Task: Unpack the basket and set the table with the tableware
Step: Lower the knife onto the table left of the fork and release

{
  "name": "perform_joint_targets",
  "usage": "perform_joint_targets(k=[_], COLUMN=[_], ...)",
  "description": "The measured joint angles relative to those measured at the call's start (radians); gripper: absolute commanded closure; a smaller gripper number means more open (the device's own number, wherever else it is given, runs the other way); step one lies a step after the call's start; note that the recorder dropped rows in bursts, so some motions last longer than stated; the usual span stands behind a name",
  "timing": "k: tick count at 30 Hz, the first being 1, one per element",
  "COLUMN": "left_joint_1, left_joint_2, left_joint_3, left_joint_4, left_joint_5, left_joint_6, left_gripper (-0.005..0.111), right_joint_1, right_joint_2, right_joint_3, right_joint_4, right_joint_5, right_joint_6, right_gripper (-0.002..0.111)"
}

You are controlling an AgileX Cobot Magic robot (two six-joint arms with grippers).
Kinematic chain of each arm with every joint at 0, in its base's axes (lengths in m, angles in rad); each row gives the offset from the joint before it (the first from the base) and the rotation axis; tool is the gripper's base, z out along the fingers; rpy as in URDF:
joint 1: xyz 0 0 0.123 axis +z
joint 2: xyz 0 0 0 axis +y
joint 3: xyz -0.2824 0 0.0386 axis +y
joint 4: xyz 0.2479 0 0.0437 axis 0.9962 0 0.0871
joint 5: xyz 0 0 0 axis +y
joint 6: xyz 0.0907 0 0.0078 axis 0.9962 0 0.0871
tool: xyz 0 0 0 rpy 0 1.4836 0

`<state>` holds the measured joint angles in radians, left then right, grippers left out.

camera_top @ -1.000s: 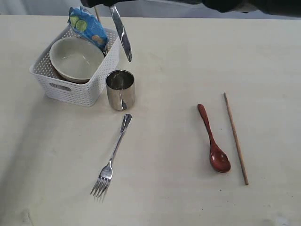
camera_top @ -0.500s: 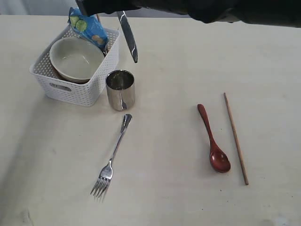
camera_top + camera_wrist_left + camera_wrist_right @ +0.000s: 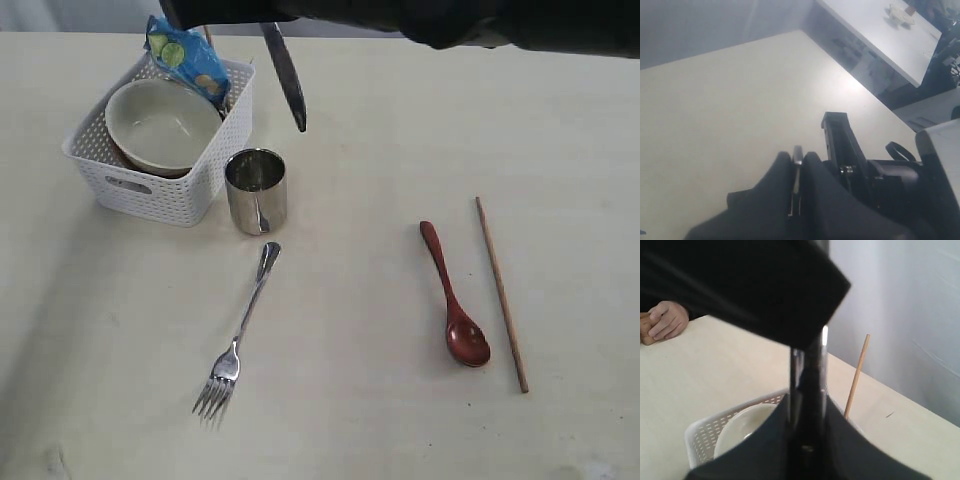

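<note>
— Looking for the knife (image 3: 287,85)?
— Pinched in the right gripper (image 3: 807,405); hangs tilted above the table (image 3: 400,130), near the basket (image 3: 170,195) and cup (image 3: 256,190).
— Left gripper (image 3: 797,159)?
— Closed on the knife too, over the table.

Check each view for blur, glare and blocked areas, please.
Exterior view: evenly lit, sharp, glints on the steel cup and knife; left wrist view: bright glare patch on the table, left gripper soft; right wrist view: defocused right gripper partly hides the basket.
</note>
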<state>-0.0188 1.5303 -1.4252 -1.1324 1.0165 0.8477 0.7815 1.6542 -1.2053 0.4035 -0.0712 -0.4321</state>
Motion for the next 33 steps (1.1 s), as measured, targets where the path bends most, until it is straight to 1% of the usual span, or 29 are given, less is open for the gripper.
perform_joint_targets(k=[2,3,5,7,9,10,11,12,14,15,16,17,18,19,20,21,22,23,24,25,26,27,28,29,33], left_joint_1=[0.0,0.0,-0.002,-0.004,-0.004,-0.001,0.009,0.024,0.059,0.07,0.096,0.105,0.125,0.133,0.139,0.139,0.139,0.139,0.139,0.139,0.139,0.139,0.139,0.139,0.139], left_joint_2=[0.0,0.0,0.0,0.0,-0.001,-0.002,-0.004,-0.006,-0.016,-0.02,-0.038,-0.048,-0.068,-0.077,-0.101,-0.116,-0.15,-0.192,-0.213,-0.248,-0.265,-0.291,-0.305,-0.326,-0.356], left_joint_3=[0.0,0.0,0.0,0.0,0.0,0.0,0.0,0.0,0.0,0.0,0.0,0.0,0.0,0.0,0.005,0.015,0.045,0.079,0.096,0.12,0.124,0.128,0.128,0.128,0.128], left_joint_4=[0.0,0.0,0.0,-0.004,-0.006,-0.004,-0.004,-0.001,0.0,0.001,0.003,0.007,0.023,0.034,0.055,0.058,0.06,0.074,0.086,0.112,0.126,0.132,0.134,0.134,0.134], left_joint_5=[0.0,0.0,-0.003,-0.012,-0.02,-0.026,-0.03,-0.033,-0.04,-0.041,-0.041,-0.039,-0.021,-0.014,-0.007,-0.007,-0.025,-0.061,-0.082,-0.116,-0.125,-0.136,-0.138,-0.136,-0.109], left_joint_6=[0.002,0.002,0.004,0.004,0.004,0.004,0.004,0.002,-0.001,-0.001,-0.013,-0.025,-0.046,-0.05,-0.059,-0.062,-0.064,-0.062,-0.062,-0.062,-0.062,-0.062,-0.062,-0.062,-0.062], left_gripper=[0.105,0.101,0.084,0.06,0.042,0.038,0.038,0.04,0.049,0.073,0.086,0.105,0.104,0.105,0.106,0.107,0.107,0.107,0.107,0.107,0.107,0.107,0.107,0.107,0.107], right_joint_1=[0.0,0.0,0.0,0.0,0.0,-0.013,-0.042,-0.081,-0.162,-0.183,-0.217,-0.222,-0.226,-0.226,-0.219,-0.211,-0.187,-0.145,-0.115,-0.056,-0.022,0.043,0.073,0.123,0.208], right_joint_2=[0.0,0.0,0.0,0.0,0.0,0.0,0.0,0.0,0.0,0.0,0.0,0.0,0.0,0.0,0.0,0.0,0.0,0.0,0.0,0.003,0.008,0.027,0.044,0.081,0.178], right_joint_3=[0.0,0.0,-0.001,-0.001,-0.001,-0.001,-0.001,-0.001,-0.001,-0.001,-0.001,-0.001,-0.001,-0.001,-0.001,-0.001,-0.001,-0.001,-0.001,-0.001,-0.001,-0.001,-0.001,-0.001,-0.001], right_joint_4=[0.0,0.0,0.007,0.032,0.048,0.09,0.139,0.182,0.263,0.278,0.295,0.299,0.304,0.306,0.302,0.29,0.247,0.179,0.135,0.037,-0.014,-0.1,-0.14,-0.193,-0.228], right_joint_5=[0.004,0.004,0.008,0.021,0.029,0.043,0.071,0.112,0.195,0.233,0.31,0.34,0.417,0.447,0.515,0.544,0.582,0.594,0.596,0.596,0.596,0.601,0.602,0.602,0.565], right_joint_6=[0.0,0.0,0.004,0.011,0.014,0.016,0.017,0.018,0.041,0.053,0.098,0.118,0.174,0.204,0.266,0.303,0.385,0.49,0.555,0.687,0.766,0.928,1.003,1.118,1.277], right_gripper=[0.109,0.109,0.109,0.109,0.109,0.109,0.109,0.109,0.109,0.109,0.109,0.109,0.109,0.109,0.109,0.109,0.109,0.109,0.109,0.109,0.109,0.109,0.109,0.109,0.109])
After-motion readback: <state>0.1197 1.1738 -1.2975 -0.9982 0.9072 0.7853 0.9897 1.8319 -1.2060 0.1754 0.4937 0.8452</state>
